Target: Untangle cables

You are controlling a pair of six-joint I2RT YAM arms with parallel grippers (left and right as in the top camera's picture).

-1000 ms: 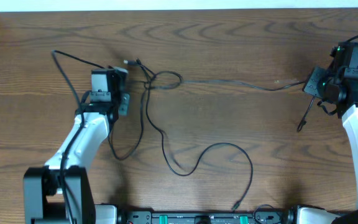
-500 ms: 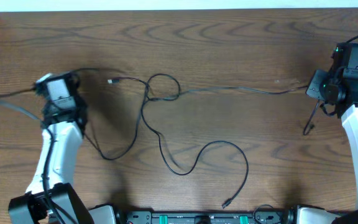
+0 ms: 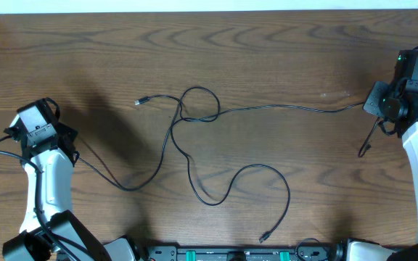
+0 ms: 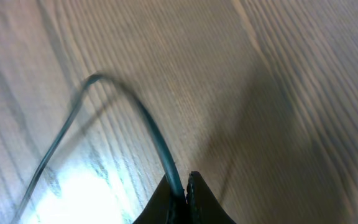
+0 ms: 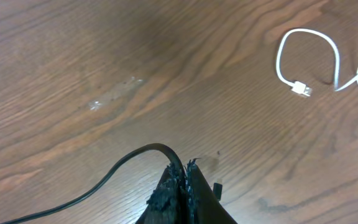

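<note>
Two thin black cables lie crossed on the wooden table, tangled in a small loop near the middle. At the table's left edge my left gripper is shut on one cable; the left wrist view shows that cable pinched in the gripper. My right gripper, far right, is shut on the other cable, which is clamped in the gripper, with a short tail hanging below. Free plug ends lie at the upper middle and the front.
A white cable with a small plug lies on the table beyond the right gripper, seen only in the right wrist view. The table's front edge holds the arm bases. A white strip marks the far edge.
My left gripper has swung left and toward the front with its cable, dragging the slack out. The loop and the upper plug end shifted slightly. My right gripper edged right.
</note>
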